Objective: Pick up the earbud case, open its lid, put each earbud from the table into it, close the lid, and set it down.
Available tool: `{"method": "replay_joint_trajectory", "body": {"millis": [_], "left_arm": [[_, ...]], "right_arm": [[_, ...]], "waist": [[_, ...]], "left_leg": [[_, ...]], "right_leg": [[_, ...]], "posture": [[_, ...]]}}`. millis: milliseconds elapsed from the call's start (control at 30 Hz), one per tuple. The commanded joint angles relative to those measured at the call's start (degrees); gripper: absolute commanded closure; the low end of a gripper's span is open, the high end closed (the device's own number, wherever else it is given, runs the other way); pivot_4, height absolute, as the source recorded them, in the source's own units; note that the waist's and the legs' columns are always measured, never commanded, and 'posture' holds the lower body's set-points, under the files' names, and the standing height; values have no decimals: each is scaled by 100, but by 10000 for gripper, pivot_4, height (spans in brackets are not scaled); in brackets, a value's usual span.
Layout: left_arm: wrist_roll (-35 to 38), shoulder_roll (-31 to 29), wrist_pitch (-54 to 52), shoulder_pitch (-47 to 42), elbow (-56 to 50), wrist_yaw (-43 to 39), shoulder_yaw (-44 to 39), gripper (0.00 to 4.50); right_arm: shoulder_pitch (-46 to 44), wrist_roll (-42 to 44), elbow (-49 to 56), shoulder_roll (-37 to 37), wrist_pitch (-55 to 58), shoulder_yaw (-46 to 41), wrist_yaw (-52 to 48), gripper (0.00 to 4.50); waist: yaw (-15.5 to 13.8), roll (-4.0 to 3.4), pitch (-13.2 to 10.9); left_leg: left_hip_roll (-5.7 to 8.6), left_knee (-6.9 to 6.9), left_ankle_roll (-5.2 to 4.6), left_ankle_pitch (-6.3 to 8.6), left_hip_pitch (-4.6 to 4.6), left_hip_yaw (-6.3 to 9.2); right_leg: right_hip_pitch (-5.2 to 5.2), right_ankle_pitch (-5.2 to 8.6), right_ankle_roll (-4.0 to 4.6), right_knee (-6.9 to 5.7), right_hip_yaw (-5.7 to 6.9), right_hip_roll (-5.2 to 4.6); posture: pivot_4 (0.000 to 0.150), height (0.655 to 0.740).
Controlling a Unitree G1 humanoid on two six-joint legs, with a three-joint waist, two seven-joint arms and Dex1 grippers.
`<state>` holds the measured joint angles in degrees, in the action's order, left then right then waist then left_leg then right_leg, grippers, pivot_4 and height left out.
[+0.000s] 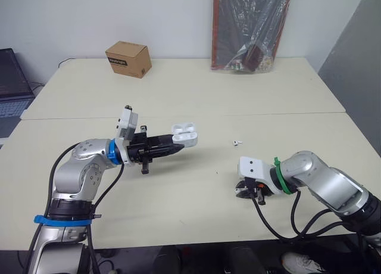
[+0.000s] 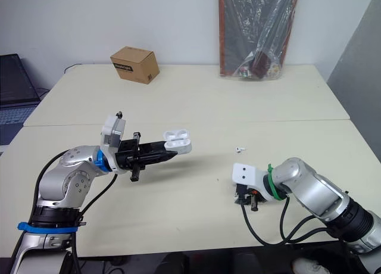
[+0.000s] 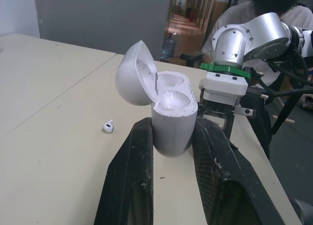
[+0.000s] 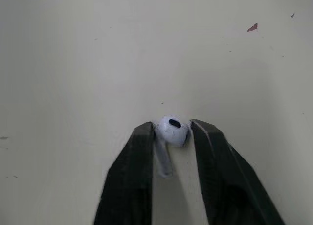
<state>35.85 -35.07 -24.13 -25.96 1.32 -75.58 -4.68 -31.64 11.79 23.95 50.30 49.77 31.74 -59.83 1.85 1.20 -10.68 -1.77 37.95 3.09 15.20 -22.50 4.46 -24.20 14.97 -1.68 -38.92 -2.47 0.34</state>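
Over the matte table (image 1: 250, 95), left claw (image 1: 177, 146) clamps the glossy case (image 3: 172, 129) (lid (image 3: 133, 74) open); right claw (image 4: 171, 126) opens around a rounded earbud (image 4: 171, 133).

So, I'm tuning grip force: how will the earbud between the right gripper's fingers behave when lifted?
Probably very light: the earbud is tiny beside the fingers. Its glossy, rounded head likely slips or squirts out if the right gripper pinches off-centre. Freed, it may roll.

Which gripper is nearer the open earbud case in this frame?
Left. The left gripper holds the earbud case between its fingers, above the table. The right gripper is off to the case's right, down at the table, opening around an earbud.
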Motion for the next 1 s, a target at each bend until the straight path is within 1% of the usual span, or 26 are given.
{"method": "replay_joint_trajectory", "body": {"millis": [33,100,200,333,467,600,767,1000], "left_arm": [[17,-28,96,-57,-107,-11,-38,36814],[10,-28,102,-69,-89,-20,-32,36814],[2,-22,107,-81,-73,-20,-24,36814],[-3,-2,117,-104,-61,-2,3,36814],[9,18,91,-119,-96,37,23,36814],[27,2,36,-132,-136,39,38,36814],[38,-12,-26,-140,-179,31,57,36814],[49,-42,-152,-136,-248,1,84,36814]], "right_arm": [[-170,-135,217,104,132,25,-113,17673],[-385,-151,371,191,476,114,-189,17673],[-999,-86,642,167,1411,345,-229,17673],[-1980,234,742,-251,3138,808,-64,17673],[-2434,543,830,-606,3897,1051,228,17673],[-2707,755,831,-625,4241,1368,539,17673],[-2915,836,768,-595,4273,1771,1087,17673],[-2863,1230,687,-688,4273,1820,1670,17673]], "waist": [[0,0,0],[0,0,0],[6,-1,-1],[13,-2,-1],[2,-3,-1],[-8,-4,-2],[7,-4,-2],[9,-4,-2]], "left_leg": [[0,0,0,0,1,0],[0,1,0,0,3,0],[0,1,0,0,3,0],[-2,-2,0,0,7,5],[-2,-3,0,0,3,6],[4,-2,0,0,-4,6],[3,-3,0,0,-2,5],[2,-3,0,0,-3,4]], "right_leg": [[1,0,0,0,0,0],[1,0,0,-2,-1,0],[0,0,0,-4,-1,0],[1,0,1,-6,3,2],[-1,-13,26,-3,5,0],[-2,-13,26,2,7,-8],[-4,-10,20,0,7,-6],[-5,-9,18,-1,5,-5]], "posture": [[1500,7400],[1500,7400],[1500,7400],[1500,7400],[1500,7400],[1500,7400],[1500,7400],[1500,7400]]}}
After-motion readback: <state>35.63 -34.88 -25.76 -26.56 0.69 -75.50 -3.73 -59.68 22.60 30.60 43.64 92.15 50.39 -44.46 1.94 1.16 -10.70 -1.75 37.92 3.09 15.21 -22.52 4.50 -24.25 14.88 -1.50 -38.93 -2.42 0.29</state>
